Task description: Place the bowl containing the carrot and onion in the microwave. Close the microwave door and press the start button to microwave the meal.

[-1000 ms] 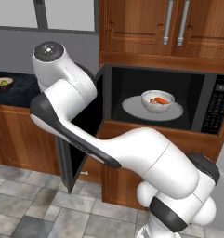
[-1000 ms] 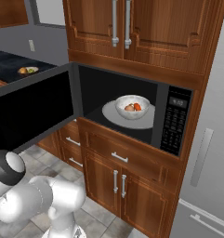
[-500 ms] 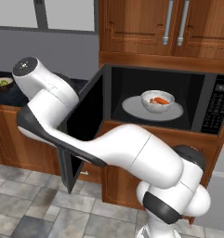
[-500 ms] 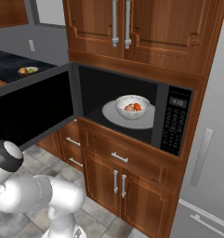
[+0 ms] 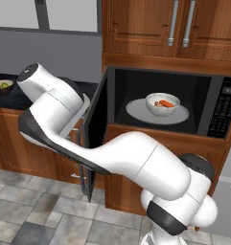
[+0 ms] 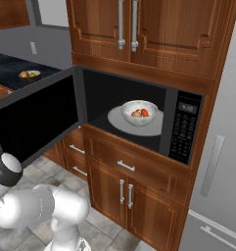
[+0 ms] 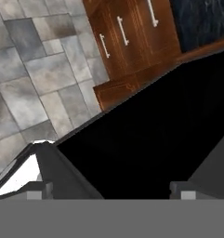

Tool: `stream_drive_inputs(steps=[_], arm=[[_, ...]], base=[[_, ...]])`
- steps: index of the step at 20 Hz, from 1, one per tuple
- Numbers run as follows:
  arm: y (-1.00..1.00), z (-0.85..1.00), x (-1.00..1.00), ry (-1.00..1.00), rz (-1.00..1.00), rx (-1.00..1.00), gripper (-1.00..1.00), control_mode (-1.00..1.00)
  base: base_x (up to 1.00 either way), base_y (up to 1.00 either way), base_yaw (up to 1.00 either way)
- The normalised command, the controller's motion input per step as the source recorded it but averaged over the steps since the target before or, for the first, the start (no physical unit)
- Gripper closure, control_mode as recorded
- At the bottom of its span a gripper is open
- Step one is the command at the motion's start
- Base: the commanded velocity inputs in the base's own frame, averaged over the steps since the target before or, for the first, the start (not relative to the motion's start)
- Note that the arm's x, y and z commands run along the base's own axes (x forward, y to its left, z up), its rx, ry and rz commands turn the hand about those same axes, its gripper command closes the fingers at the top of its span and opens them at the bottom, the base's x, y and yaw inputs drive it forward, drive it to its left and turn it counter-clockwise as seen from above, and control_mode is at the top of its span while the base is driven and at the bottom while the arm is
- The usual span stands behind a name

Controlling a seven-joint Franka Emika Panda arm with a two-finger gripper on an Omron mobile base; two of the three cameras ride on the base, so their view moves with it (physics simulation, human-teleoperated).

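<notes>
I see the wide shallow white-grey marbled bowl (image 5: 162,104) sitting on the pale round turntable plate (image 5: 181,115) inside the built-in silver-grey microwave (image 6: 185,142), roughly centred in the dark cavity. The short orange carrot (image 5: 165,103) lies in the bowl; from the right base camera the small round brown onion (image 6: 136,113) sits just beside it, to its left. The black keypad panel (image 6: 183,128) is on the right side of the microwave frame.

The wide microwave door with grey frame and black glass (image 6: 34,120) is open to the left but swung partway back toward closed, standing about square to the cabinet face. My white arm reaches over to that side, its elbow by the door's outer edge in the left base camera.

On the hand camera, the two-finger gripper (image 7: 111,188) has its jaws spread wide, nothing between them. The black door glass takes up most of what lies ahead of the fingertips (image 7: 41,188), close up; I can't tell whether they touch it. Grey stone floor tiles (image 7: 34,69) and brown wooden lower cabinets (image 7: 127,42) show past the door edge.

A small dark bowl of yellow and green fruit (image 5: 2,86) sits on the dark countertop (image 6: 9,68), well apart from the microwave.
</notes>
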Motion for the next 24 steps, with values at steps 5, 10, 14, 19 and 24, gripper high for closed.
stream_drive_inputs(steps=[5,10,14,19,24], arm=[[-0.86,-0.04,-0.33,0.01,-0.13,-0.04,-1.0,-1.0],[-0.81,-0.19,-0.01,0.0,-0.08,-0.02,-1.0,-1.0],[-0.72,-0.2,0.0,0.0,-0.04,-0.02,-1.0,-1.0],[-0.65,-0.14,0.0,-0.02,-0.01,-0.03,-1.0,-1.0],[-0.57,-0.06,0.02,-0.02,0.0,-0.05,-1.0,-1.0]], base=[[0.0,0.0,0.0],[0.0,0.0,0.0],[0.0,0.0,0.0],[0.0,0.0,0.0],[0.0,0.0,0.0]])
